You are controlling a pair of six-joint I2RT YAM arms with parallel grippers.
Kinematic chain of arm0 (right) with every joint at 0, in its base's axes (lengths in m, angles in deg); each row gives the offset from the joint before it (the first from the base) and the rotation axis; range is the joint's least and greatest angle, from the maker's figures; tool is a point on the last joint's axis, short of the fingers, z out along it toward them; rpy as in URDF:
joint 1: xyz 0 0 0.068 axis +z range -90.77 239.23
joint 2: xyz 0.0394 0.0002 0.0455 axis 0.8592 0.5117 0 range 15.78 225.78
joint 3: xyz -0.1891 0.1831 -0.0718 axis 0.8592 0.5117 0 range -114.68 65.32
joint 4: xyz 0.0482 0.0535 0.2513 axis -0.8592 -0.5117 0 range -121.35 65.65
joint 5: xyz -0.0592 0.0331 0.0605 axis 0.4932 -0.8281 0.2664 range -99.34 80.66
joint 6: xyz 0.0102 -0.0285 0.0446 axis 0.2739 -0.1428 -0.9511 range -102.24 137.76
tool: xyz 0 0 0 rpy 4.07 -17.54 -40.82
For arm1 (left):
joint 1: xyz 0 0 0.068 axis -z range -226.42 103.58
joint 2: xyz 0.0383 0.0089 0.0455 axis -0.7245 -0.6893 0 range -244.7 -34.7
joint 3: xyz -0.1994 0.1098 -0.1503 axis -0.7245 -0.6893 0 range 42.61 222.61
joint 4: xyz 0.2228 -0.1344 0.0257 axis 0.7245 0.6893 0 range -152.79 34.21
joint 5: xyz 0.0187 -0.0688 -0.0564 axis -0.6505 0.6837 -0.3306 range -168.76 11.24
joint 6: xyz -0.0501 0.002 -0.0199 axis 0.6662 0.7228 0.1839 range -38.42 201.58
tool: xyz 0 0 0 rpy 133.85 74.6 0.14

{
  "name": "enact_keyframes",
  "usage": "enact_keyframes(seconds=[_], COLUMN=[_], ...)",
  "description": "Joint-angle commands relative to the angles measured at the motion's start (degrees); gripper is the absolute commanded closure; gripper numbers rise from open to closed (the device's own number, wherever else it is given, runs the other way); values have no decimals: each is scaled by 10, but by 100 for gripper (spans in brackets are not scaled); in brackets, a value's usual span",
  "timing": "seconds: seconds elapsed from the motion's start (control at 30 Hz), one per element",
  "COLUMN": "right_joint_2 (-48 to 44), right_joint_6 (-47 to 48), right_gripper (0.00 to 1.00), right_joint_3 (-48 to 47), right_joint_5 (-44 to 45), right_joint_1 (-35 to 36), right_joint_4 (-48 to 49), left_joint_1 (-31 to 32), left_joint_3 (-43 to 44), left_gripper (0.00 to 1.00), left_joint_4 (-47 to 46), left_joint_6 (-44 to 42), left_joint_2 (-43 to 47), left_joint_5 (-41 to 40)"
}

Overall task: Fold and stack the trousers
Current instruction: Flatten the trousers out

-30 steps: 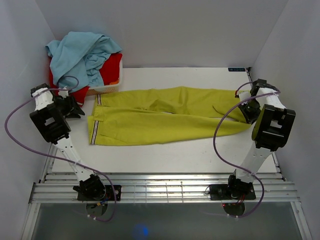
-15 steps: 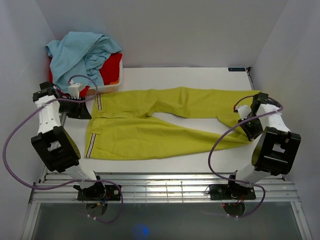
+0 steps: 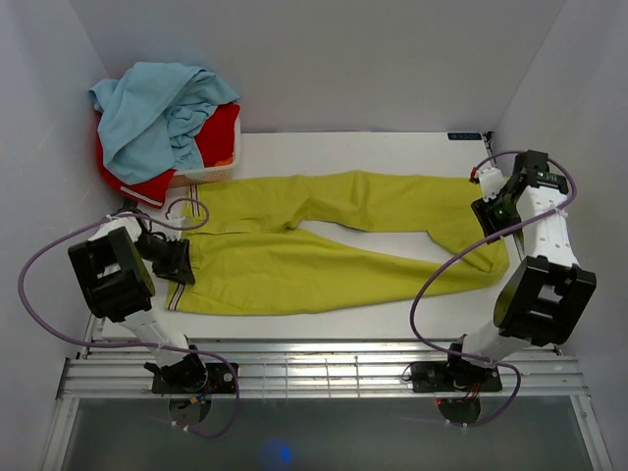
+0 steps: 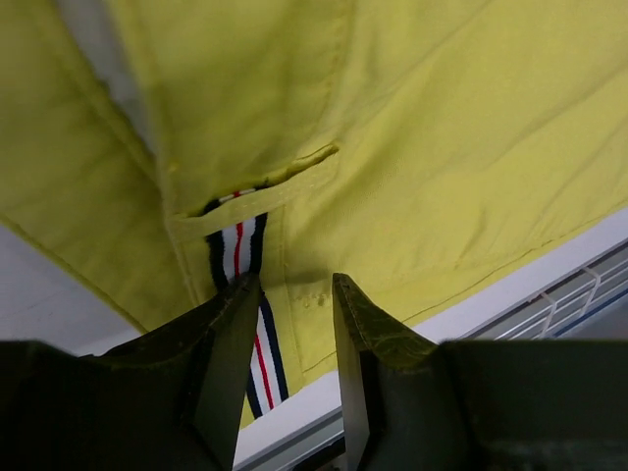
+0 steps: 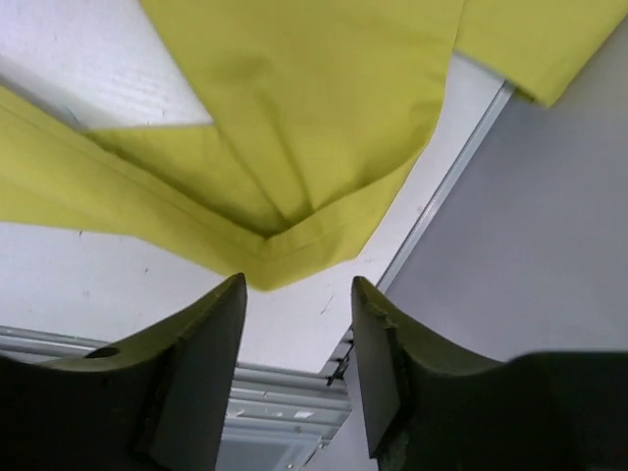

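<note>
**Mia:** What is on the left?
**Tom:** A white basket (image 3: pixel 211 175) in the far corner. A light blue cloth (image 3: pixel 157 108) and a red cloth (image 3: pixel 222 132) are heaped in it.
**Mia:** Are there any words to read?
**Tom:** None on the trousers (image 3: pixel 334 250). They have a striped label (image 4: pixel 238 245) at the waist, dark, white and red. (A little dark sticker (image 3: pixel 464 135) sits at the far edge of the table (image 3: pixel 373 309), too small to read.)
**Mia:** Where are the trousers?
**Tom:** Flat on the table, with the waist at the left and the legs going right.
**Mia:** And the left gripper (image 4: pixel 292 294)?
**Tom:** Its arm bends low and reaches to the waist. The fingers are apart, right by the label, pinching nothing.
**Mia:** What about the right gripper (image 5: pixel 297 294)?
**Tom:** Its arm stretches far along the right side. Its fingers are spread too, holding nothing, by a leg end.
</note>
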Motion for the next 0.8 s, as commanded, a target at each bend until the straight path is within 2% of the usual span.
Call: enact_keyframes(seconds=[0.0, 0.17, 0.33, 0.47, 0.6, 0.7, 0.77], right_joint_2=[71, 121, 156, 141, 129, 132, 130], right_joint_6=[1, 16, 16, -2, 1, 14, 18], right_gripper=[50, 53, 52, 45, 43, 43, 43], right_joint_3=[-56, -99, -96, -56, -20, 15, 48], right_joint_5=[-48, -101, -124, -144, -169, -117, -99], right_joint_1=[-2, 6, 32, 68, 101, 135, 147], right_joint_4=[-9, -8, 5, 48, 77, 103, 157], left_joint_1=[-51, -117, -123, -135, -148, -144, -135], left_joint_3=[12, 52, 43, 46, 96, 168, 212], left_gripper=[52, 53, 53, 50, 47, 46, 45], left_joint_4=[-68, -50, -63, -56, 14, 51, 75], left_joint_6=[-5, -15, -21, -16, -39, -37, -33], left_joint_2=[-19, -59, -51, -49, -16, 1, -10], left_joint_5=[-84, -109, -138, -135, 7, 69, 121])
